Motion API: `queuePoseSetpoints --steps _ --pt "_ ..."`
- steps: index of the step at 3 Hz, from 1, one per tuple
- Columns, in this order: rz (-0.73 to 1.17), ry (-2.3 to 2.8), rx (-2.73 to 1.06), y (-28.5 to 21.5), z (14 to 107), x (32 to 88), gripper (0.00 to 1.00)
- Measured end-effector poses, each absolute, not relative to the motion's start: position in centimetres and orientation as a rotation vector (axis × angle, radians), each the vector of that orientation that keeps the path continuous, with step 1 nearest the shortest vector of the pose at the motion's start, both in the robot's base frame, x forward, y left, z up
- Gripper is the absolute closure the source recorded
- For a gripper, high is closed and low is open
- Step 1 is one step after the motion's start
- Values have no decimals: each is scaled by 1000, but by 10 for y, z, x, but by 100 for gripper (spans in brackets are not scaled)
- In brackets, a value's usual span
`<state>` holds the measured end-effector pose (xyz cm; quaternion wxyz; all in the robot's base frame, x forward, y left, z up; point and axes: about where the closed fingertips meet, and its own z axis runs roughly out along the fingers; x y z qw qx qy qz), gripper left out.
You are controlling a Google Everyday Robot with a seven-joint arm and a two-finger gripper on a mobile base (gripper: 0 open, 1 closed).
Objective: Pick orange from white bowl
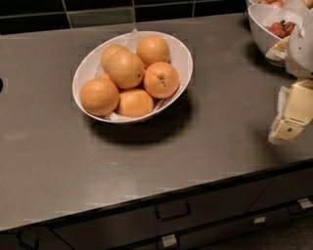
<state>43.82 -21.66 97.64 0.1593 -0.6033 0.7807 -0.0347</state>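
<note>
The white bowl (184, 57) is a wide, shallow oval with a white paper lining, and it stands on the grey counter left of centre. Several oranges are piled in it. One orange (125, 70) sits on top, another (161, 79) is at the right side, and another (99, 96) is at the front left. My gripper (292, 119) is at the right edge of the camera view, pale yellow and white, over the counter. It is well to the right of the bowl and apart from it, with nothing seen in it.
A deeper round white bowl (264, 25) with red fruit stands at the back right, just behind my arm. A dark tiled wall (98, 12) runs along the back. The counter's front edge (161, 193) has drawers with handles (172, 211) below.
</note>
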Motion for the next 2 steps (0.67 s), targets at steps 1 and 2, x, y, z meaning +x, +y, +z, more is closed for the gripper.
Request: queuePoseSetpoints --steps 1,2 --pt "-99 2231 -1725 -216 976 438 0" --pt "-86 2137 -1809 -190 985 458 0"
